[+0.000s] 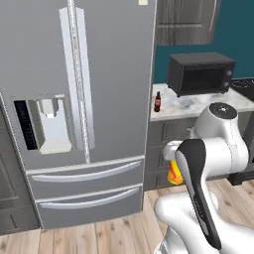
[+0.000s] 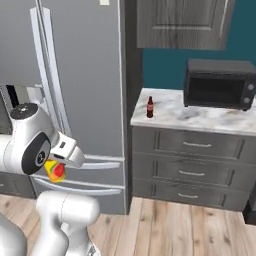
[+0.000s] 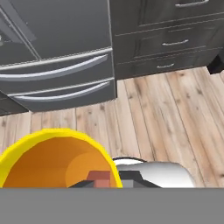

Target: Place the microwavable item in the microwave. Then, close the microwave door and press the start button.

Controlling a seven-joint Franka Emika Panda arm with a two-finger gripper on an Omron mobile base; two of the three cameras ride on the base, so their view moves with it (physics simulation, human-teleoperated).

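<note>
At lower left, hand view: the gripper (image 3: 101,180) is clamping the yellow cup (image 3: 52,159) by its rim.
Middle: the fridge (image 1: 74,99) is standing ahead.
Far: countertop oven (image 2: 217,84).
Progress: cup lifted; placing, door and start button are remaining.

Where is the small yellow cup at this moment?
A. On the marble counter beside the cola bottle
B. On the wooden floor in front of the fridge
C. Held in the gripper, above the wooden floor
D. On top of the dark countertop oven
C: the yellow cup sits in the shut gripper, with the wooden floor below it.
</note>
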